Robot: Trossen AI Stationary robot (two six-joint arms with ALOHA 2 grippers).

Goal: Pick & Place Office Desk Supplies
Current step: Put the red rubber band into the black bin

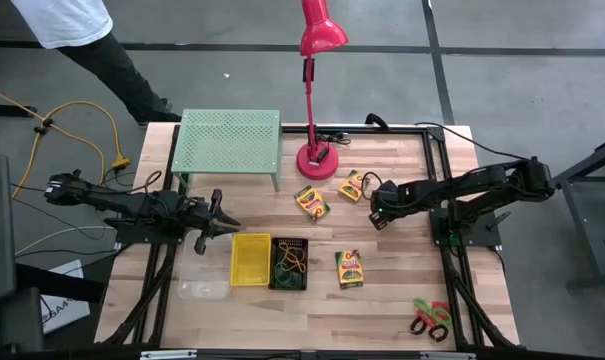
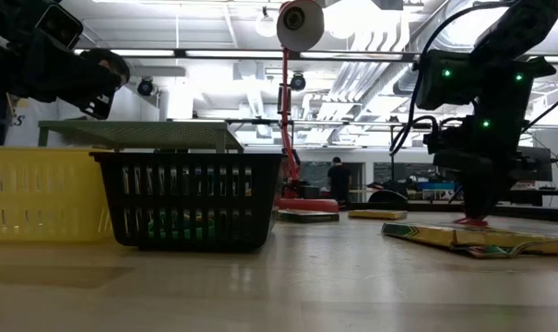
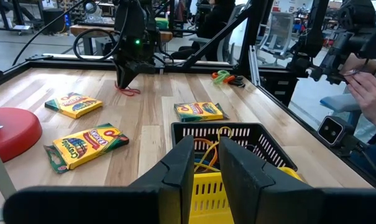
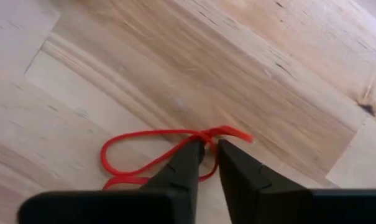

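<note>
Thin red loop (image 4: pixel 151 154) lying limp on pale wood-grain table (image 4: pixel 250 74), right gripper (image 4: pixel 210 151) fingertips nearly closed, pinching its strand, left gripper (image 3: pixel 206 163) narrowly open, empty, above yellow bin (image 3: pixel 206 194).

three crayon boxes (image 1: pixel 312 203) (image 1: pixel 351 186) (image 1: pixel 349 269), three bins (image 1: pixel 250 259) (image 1: pixel 289 263) (image 1: pixel 204 287), at least two scissors (image 1: pixel 430 319), one lamp (image 1: pixel 317 60), one rack (image 1: pixel 228 142).

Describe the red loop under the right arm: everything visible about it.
The red loop is a thin, limp band, rubbery by its look, lying flat on the bare wooden table. It is folded into a long, flattened oval, with its strands bunched and crossing at one end. The right end effector stands tips-down at that bunched end, fingers nearly closed with strands passing between them. In the left wrist view it shows as a small red tangle under that arm, near a crayon box.
</note>
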